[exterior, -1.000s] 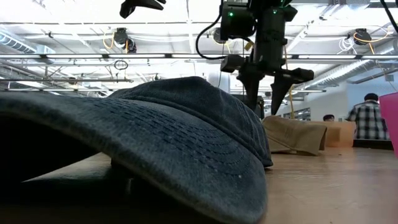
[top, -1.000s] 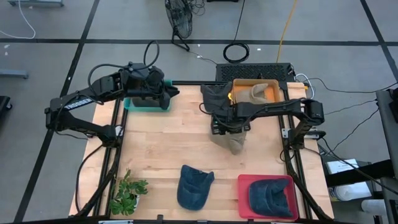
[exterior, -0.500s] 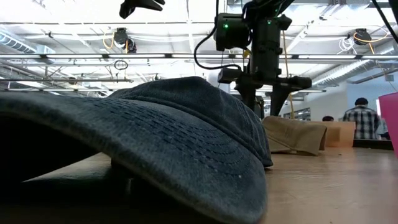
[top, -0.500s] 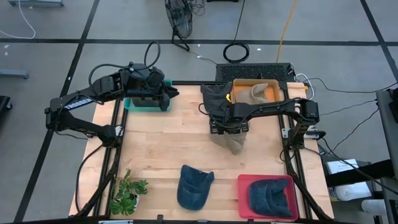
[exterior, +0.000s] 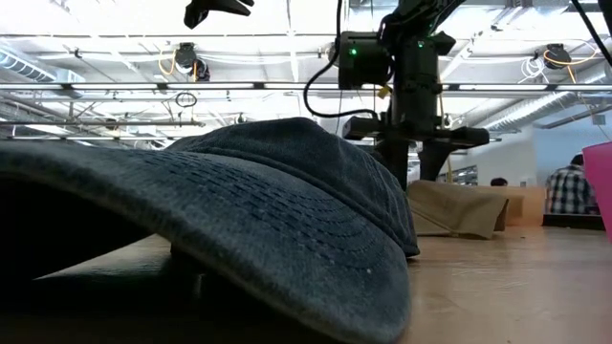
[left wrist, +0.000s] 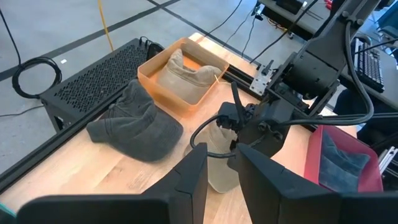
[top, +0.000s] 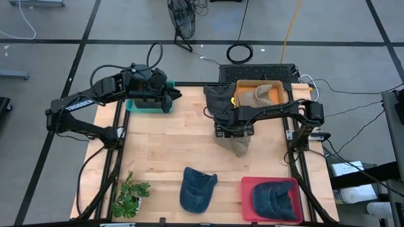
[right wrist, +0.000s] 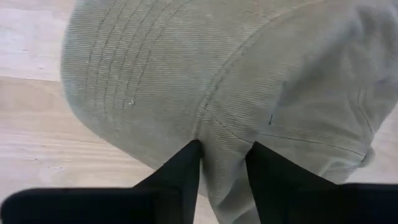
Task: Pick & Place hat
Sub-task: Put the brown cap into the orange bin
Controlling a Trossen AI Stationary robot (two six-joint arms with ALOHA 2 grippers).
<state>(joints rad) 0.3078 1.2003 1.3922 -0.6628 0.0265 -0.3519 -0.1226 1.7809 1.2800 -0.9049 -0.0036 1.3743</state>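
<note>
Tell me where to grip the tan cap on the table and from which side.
Grip the tan cap from straight above, at the raised fold where brim meets crown. It lies flat on the table, so no edge offers itself from the side. The right gripper already straddles that fold, fingers either side.

A dark blue denim cap [exterior: 239, 220] lies on the wooden tabletop [exterior: 507, 287] and fills the near foreground. Beyond it, my right gripper [exterior: 409, 158] hangs from above, directly over a tan corduroy cap [exterior: 457, 208] lying flat on the wood. A pink bin edge [exterior: 604, 186] shows at far right. A person in a plaid shirt [exterior: 568, 196] stands behind.
</note>
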